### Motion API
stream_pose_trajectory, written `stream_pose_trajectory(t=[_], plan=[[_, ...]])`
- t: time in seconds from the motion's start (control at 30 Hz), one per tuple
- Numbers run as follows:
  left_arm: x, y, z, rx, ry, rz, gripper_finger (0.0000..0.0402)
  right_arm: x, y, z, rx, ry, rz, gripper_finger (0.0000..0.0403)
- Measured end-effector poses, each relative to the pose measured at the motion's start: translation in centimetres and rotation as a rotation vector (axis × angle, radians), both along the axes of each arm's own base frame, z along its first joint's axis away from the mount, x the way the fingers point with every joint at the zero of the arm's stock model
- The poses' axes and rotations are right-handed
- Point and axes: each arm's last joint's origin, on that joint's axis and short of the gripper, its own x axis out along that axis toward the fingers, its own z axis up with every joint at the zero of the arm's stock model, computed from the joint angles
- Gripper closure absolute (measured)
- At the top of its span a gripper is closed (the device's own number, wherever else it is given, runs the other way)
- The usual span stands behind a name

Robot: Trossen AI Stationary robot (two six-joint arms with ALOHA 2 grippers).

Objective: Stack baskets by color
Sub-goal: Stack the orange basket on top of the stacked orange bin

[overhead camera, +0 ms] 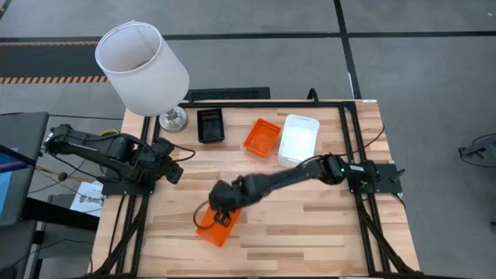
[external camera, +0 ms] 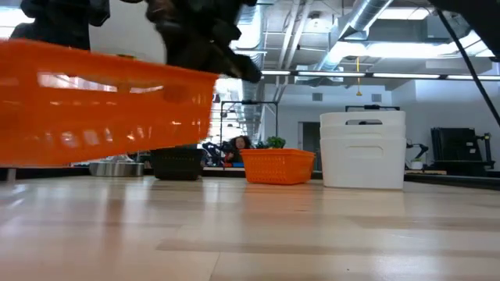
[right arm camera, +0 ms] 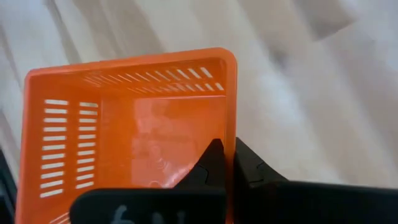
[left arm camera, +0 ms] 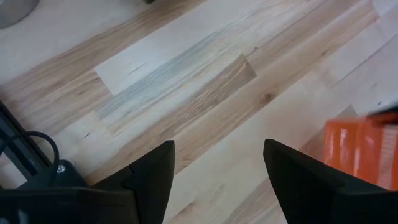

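An orange basket hangs near the table's front, left of centre, with my right gripper shut on it; it fills the low view's left side. A second orange basket rests on its bottom at the back, between a black basket and white baskets that stand nested in one another. My left gripper waits open above bare wood at the table's left side, and the held basket's corner shows beyond it. My right gripper pinches one side wall of the orange basket at its rim, one finger inside the basket and the other outside. The fingers slant down from the table's right. The basket hangs below them, tilted and clear of the table.
A big white lamp shade on a metal foot stands at the back left corner. A black frame runs along the table's edges. Bare wood lies at the front right.
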Motion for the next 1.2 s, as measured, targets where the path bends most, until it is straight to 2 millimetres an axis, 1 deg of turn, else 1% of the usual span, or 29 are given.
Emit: stream_pose_trajectory(t=[0.1, 0.17, 0.23, 0.37, 0.47, 0.6, 0.73, 0.83, 0.9, 0.97, 1.03, 1.1, 1.2], plan=[[0.0, 0.0, 0.0, 0.004, 0.002, -0.008, 0.0168, -0.3, -2.5, 2.2, -0.043, 0.041, 0.055, 0.0398], [0.0, 0.0, 0.0, 0.005, 0.003, -0.011, 0.0168, -1.4, -4.4, 4.0, -0.057, 0.052, 0.074, 0.0398], [0.0, 0.0, 0.0, 0.009, 0.004, -0.018, 0.0168, -2.6, -6.6, 6.3, -0.063, 0.052, 0.07, 0.0398], [0.0, 0.0, 0.0, 0.026, 0.004, -0.028, 0.0168, -5.9, -11.4, 11.4, -0.104, 0.029, 0.053, 0.0398], [0.0, 0.1, 0.0, 0.052, -0.003, -0.019, 0.0168, -8.4, -15.2, 14.4, -0.175, 0.014, -0.003, 0.0398], [0.1, 0.2, 0.1, 0.08, -0.007, -0.031, 0.0168, -12.0, -20.7, 17.4, -0.233, -0.01, -0.067, 0.0398], [0.4, 0.1, 0.2, 0.093, -0.04, -0.05, 0.0168, -15.9, -25.7, 19.7, -0.26, -0.043, -0.124, 0.0398], [0.6, 0.1, 0.3, 0.106, -0.069, -0.048, 0.0168, -18.5, -29.1, 20.6, -0.256, -0.074, -0.104, 0.0398], [0.8, 0.1, 0.4, 0.124, -0.087, -0.037, 0.0168, -19.9, -31.3, 20.6, -0.223, -0.098, -0.078, 0.0398], [0.9, 0.2, 0.5, 0.142, -0.105, -0.026, 0.0168, -21.1, -33.5, 20.1, -0.17, -0.134, -0.046, 0.0398], [0.9, 0.2, 0.6, 0.152, -0.12, -0.005, 0.0168, -21.9, -35.3, 19.1, -0.12, -0.168, -0.028, 0.0398], [0.9, 0.3, 0.6, 0.148, -0.134, 0.041, 0.0168, -22.4, -36.8, 17.6, -0.081, -0.163, -0.025, 0.0398], [1.0, 0.3, 0.6, 0.148, -0.157, 0.105, 0.0168, -22.8, -38.4, 15.3, -0.065, -0.156, 0.002, 0.0398]])
